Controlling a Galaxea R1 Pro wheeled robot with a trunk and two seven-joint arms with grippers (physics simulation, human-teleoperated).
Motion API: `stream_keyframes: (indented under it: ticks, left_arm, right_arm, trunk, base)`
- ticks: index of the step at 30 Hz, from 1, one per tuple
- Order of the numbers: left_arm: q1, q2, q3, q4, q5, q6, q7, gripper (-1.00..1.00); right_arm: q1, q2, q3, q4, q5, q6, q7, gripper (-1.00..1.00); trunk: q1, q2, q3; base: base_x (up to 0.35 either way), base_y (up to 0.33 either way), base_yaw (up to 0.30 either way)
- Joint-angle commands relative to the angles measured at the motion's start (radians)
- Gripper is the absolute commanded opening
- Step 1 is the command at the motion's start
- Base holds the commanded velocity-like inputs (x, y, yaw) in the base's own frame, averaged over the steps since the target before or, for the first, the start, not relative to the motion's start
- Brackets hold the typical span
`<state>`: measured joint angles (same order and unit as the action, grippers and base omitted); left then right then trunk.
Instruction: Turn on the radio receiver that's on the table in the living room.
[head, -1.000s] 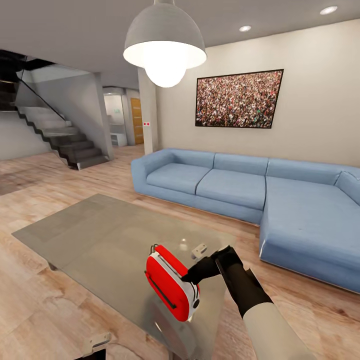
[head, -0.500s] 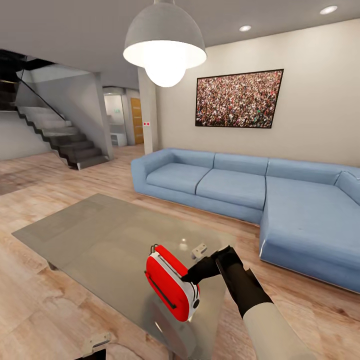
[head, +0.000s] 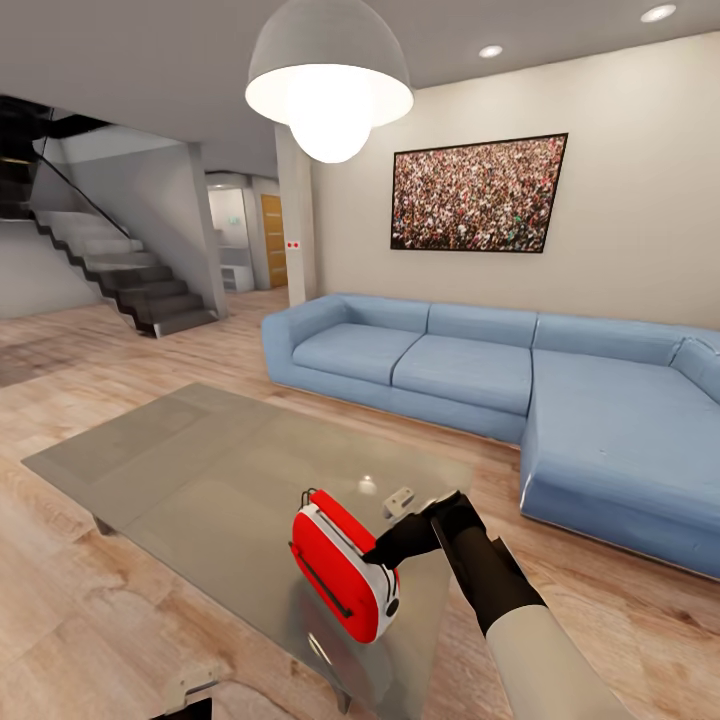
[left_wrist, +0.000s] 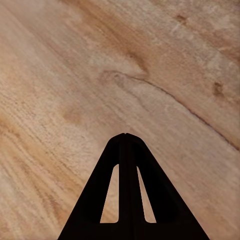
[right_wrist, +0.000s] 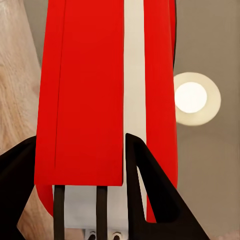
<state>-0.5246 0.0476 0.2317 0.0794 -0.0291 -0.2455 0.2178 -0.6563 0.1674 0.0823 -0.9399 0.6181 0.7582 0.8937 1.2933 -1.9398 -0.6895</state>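
Living room, light wood floor (head: 80, 600), beige walls. Low table (head: 200, 470) with glossy grey glass-like top in foreground; red radio receiver (head: 340, 565) held above it by the right gripper near the close corner, tilted, white-grey end panel with dark knobs toward the camera. Right gripper (head: 385, 548) reaching in from the right, black fingers (head: 400, 540) at the receiver's upper side, holding it. From the right wrist: receiver (right_wrist: 100, 100) up close, red body with white stripe, dark gripper (right_wrist: 80, 165) fingers (right_wrist: 145, 185) spread on either side of its near end, parted, one finger over the white stripe; receiver held between them. Pendant lamp reflection (right_wrist: 192, 98) on the glass beside the receiver. Left gripper (left_wrist: 126, 137) from the left wrist: two black fingertips pressed together, clenched on nothing, wood floor (left_wrist: 120, 65) beneath. Blue L-shaped sofa (head: 480, 390) behind the table, well apart from it. Crowd picture (head: 478, 195) on the wall above the sofa. White dome pendant lamp (head: 328, 85) lit overhead. Staircase (head: 120, 275) at far left, doorway beyond. No containers on the table; nothing on the top.
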Motion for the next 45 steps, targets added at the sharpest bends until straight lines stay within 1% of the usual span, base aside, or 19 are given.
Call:
stream_keyframes:
  ticks: [1,10,25,39,45]
  left_arm:
    - [0.0,0.0,0.0,0.0,0.0,0.0,0.0,-1.0]
    - [0.0,0.0,0.0,0.0,0.0,0.0,0.0,-1.0]
    - [0.0,0.0,0.0,-0.001,0.0,0.0,0.0,-1.0]
    - [0.0,0.0,0.0,0.0,0.0,0.0,0.0,-1.0]
    - [0.0,0.0,0.0,0.0,0.0,0.0,0.0,-1.0]
  right_arm:
    - [0.0,0.0,0.0,0.0,-0.008,0.001,0.001,-1.0]
    - [0.0,0.001,0.0,0.0,-0.008,0.001,0.001,-1.0]
    - [0.0,0.0,0.0,0.0,-0.008,0.001,0.001,-1.0]
    - [0.0,0.0,0.0,0.0,-0.008,0.001,0.001,-1.0]
    - [0.0,0.0,0.0,0.0,-0.008,0.001,0.001,-1.0]
  trunk:
    - [0.0,0.0,0.0]
    - [0.0,0.0,0.0]
    - [0.058,-0.105,-0.047]
    - [0.058,-0.105,-0.047]
    - [0.081,-0.147,-0.066]
  base:
    - [0.0,0.0,0.0]
    - [0.0,0.0,0.0]
    - [0.0,0.0,0.0]
    - [0.0,0.0,0.0]
    - [0.0,0.0,0.0]
